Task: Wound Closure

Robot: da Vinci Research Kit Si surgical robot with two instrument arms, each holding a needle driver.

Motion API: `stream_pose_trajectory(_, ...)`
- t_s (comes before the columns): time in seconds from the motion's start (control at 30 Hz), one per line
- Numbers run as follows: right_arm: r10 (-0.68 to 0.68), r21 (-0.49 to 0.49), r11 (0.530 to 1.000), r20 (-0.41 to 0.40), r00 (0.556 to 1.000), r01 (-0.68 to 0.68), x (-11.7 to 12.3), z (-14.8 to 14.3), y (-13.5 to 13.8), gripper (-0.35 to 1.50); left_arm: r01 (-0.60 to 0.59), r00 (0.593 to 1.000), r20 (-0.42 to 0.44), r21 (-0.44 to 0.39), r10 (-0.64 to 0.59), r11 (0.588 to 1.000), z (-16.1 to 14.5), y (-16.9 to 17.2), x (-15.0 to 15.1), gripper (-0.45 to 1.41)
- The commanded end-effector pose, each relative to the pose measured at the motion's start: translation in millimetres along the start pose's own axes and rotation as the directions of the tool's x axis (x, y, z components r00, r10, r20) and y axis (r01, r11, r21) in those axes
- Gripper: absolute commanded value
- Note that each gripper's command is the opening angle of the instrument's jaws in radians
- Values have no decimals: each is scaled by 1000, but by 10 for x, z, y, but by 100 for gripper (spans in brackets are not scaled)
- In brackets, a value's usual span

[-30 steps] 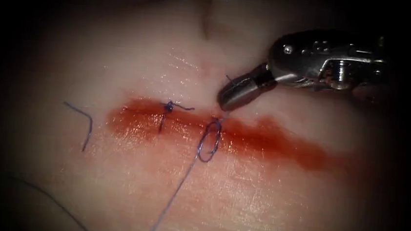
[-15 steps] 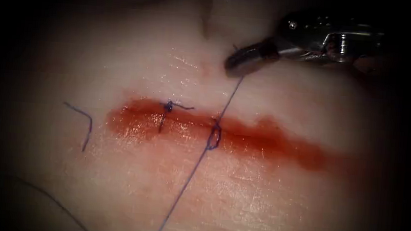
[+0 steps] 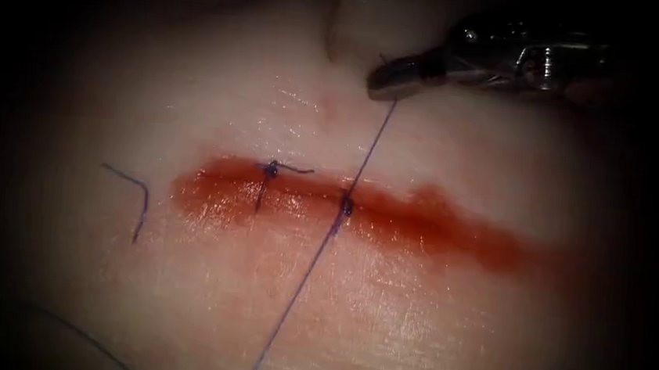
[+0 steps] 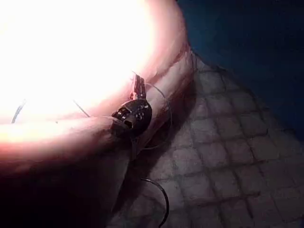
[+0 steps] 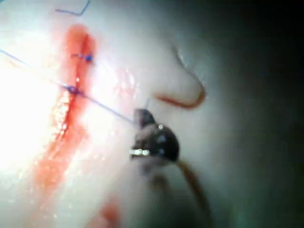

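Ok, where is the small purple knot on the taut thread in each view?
Endoscope view: small purple knot on the red cut, right of the finished purple stitch, on the taut purple thread held in the right tool's shut jaws.
Right wrist view: on the cut, between that stitch and the right tool.
Left wrist view: cannot tell.
Shared landmark: the finished stitch.

The tissue [image 3: 218, 98] looks soft, wet and glossy, with shiny red fluid [image 3: 421, 223] along the cut. The right tool [image 3: 389, 78] is polished metal. The thread [image 3: 316, 258] is thin, smooth, violet fibre.
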Motion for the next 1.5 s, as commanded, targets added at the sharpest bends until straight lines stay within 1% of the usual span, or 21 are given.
stream_pose_trajectory(0.03,0,-4,1000,0,1000,0,-2,11,-4,-35,6,1000,-2,-4,-6,1000,4,16,-2,-45)
stream_pose_trajectory(0.07,-5,-2,1000,1,1000,5,-2,12,-8,-35,13,1000,-2,-4,-13,1000,2,24,-2,-45)
stream_pose_trajectory(0.23,-4,-3,1000,2,1000,4,-3,14,-10,-35,14,1000,-1,-2,-14,1000,3,36,1,-45)
stream_pose_trajectory(0.4,0,-3,1000,-4,1000,0,-4,10,-5,-35,16,1000,-3,-6,-16,1000,4,46,6,-45)
stream_pose_trajectory(0.53,8,-24,1000,-2,1000,-8,-4,8,-2,-35,19,1000,-4,-7,-19,1000,3,51,5,-45)
stream_pose_trajectory(0.83,0,-93,996,2,1000,0,-5,8,-2,-35,18,1000,-5,-8,-18,1000,1,51,3,-45)
stream_pose_trajectory(1.0,4,-135,991,5,1000,-3,-4,9,-6,-35,24,1000,-6,-12,-24,1000,-1,51,-5,-45)
stream_pose_trajectory(1.13,0,-144,990,2,1000,0,-4,8,-7,-35,23,1000,-3,-4,-23,1000,-4,49,-9,-45)
stream_pose_trajectory(1.3,-2,-119,993,-7,1000,1,-5,9,-11,-35,28,1000,-2,-4,-28,1000,-6,45,-4,-45)
stream_pose_trajectory(1.33,-1,-120,993,-13,1000,0,-4,9,-13,-35,32,999,-1,-2,-32,999,-6,42,0,-45)
stream_pose_trajectory(1.43,15,-116,993,-79,997,-24,0,7,-19,-35,55,998,5,8,-55,998,-8,26,14,-45)
stream_pose_trajectory(1.5,33,-114,992,-123,992,-47,2,5,-27,-35,47,999,7,17,-48,999,-11,12,27,-45)
